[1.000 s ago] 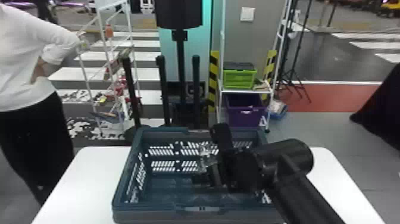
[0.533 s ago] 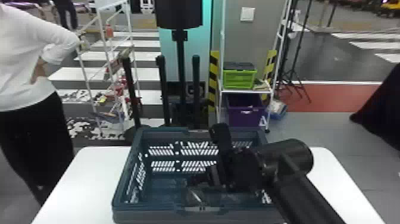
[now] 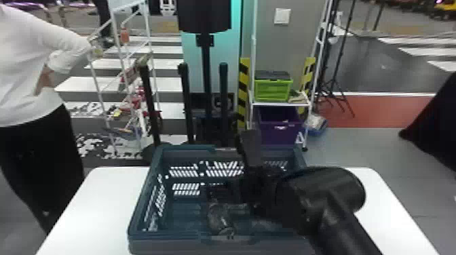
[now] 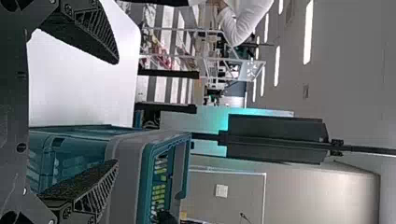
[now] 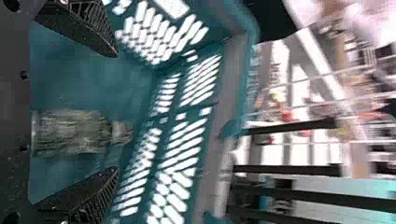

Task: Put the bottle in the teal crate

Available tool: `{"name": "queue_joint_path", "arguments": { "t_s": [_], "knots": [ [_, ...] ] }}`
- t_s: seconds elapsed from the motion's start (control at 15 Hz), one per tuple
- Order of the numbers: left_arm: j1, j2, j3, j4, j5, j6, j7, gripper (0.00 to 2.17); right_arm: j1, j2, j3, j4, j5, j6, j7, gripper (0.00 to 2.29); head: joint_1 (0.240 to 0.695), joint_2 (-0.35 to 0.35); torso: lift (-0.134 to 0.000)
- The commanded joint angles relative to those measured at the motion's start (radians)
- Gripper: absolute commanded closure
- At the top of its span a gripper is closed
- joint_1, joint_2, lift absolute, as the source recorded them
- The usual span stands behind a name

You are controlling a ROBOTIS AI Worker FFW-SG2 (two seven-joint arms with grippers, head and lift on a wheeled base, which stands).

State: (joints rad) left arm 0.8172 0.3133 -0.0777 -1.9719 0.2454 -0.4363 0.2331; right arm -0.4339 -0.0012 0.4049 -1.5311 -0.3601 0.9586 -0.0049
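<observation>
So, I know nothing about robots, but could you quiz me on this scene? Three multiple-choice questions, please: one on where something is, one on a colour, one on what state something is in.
1. Where is the bottle?
A) On a rack shelf
B) Inside the teal crate
C) On the white table, outside the crate

2. What colour is the bin under the shelf with the small green crate?
A) Orange
B) White
C) Purple

3. How is the right gripper?
A) Open
B) Shut, with nothing in it
C) Shut on the bottle

Answers:
1: B, the head view shows the bottle within the crate's walls.
2: C, the head view shows its purple front.
3: A, in the right wrist view its two fingers stand well apart.
</observation>
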Motion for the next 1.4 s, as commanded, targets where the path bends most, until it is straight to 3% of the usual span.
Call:
{"name": "queue_joint_path", "arguments": {
  "t_s": [0.0, 0.2, 0.53, 0.67, 1.0, 1.33],
  "knots": [
    [0.0, 0.001, 0.001, 0.001, 0.002, 0.0, -0.001, 0.13, 0.098, -0.03, -0.001, -0.144, 0.043, -0.112, -0.01, 0.02, 0.499, 0.0, 0.0],
    [-0.004, 0.006, 0.003, -0.001, 0.006, 0.003, -0.001, 0.13, 0.257, -0.077, -0.031, -0.328, 0.132, -0.211, -0.023, 0.02, 0.499, 0.0, 0.0],
    [-0.009, 0.02, 0.003, -0.008, 0.015, 0.012, -0.001, 0.13, 0.58, -0.129, -0.11, -0.584, 0.3, -0.407, -0.029, 0.02, 0.499, 0.0, 0.0],
    [-0.009, 0.021, 0.003, -0.013, 0.018, 0.015, 0.0, 0.13, 0.715, -0.134, -0.169, -0.652, 0.313, -0.517, -0.04, 0.02, 0.499, 0.0, 0.0],
    [-0.007, 0.026, 0.003, -0.031, 0.018, 0.018, 0.0, 0.13, 1.001, -0.122, -0.294, -0.652, 0.28, -0.904, -0.05, 0.03, 0.499, 0.0, 0.0],
    [-0.004, 0.029, 0.003, -0.065, 0.015, 0.068, 0.0, 0.13, 1.158, -0.119, -0.301, -0.528, 0.277, -1.153, -0.049, 0.03, 0.499, 0.0, 0.0]
  ]
}}
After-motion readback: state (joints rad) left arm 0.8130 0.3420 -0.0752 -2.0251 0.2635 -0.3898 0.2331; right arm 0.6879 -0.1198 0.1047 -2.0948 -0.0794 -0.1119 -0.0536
